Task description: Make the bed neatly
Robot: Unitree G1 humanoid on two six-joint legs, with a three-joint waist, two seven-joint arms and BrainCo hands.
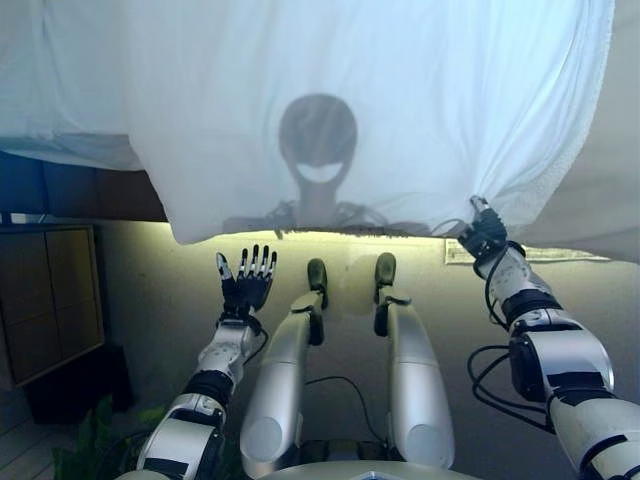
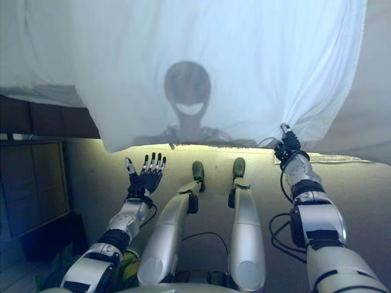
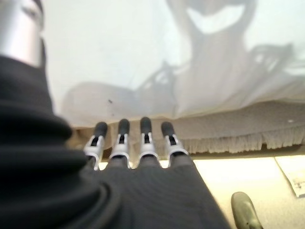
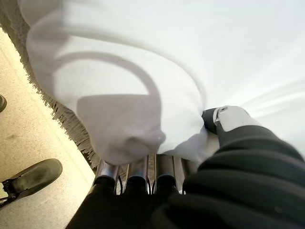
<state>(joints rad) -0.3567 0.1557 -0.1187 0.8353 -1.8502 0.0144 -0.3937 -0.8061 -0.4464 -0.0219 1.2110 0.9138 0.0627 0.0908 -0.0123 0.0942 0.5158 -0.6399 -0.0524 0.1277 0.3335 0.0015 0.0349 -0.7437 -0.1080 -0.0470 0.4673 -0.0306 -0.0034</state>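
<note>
A white bed sheet (image 1: 340, 110) hangs over the edge of the bed and fills the upper part of both eye views. My right hand (image 1: 484, 234) is shut on the sheet's lower right edge; in the right wrist view the cloth (image 4: 128, 119) is bunched over the curled fingers (image 4: 143, 171) and under the thumb (image 4: 224, 119). My left hand (image 1: 246, 280) is open with straight spread fingers, below the sheet's lower left edge and apart from it. In the left wrist view its fingers (image 3: 133, 143) point at the sheet (image 3: 143, 62), holding nothing.
A dark wooden cabinet (image 1: 45, 300) stands on the left. A fringed grey cover edge (image 3: 238, 138) shows under the sheet. A paper (image 1: 540, 254) lies on the beige floor (image 1: 160, 290) by the bed at the right. Something green (image 1: 90, 430) lies at lower left.
</note>
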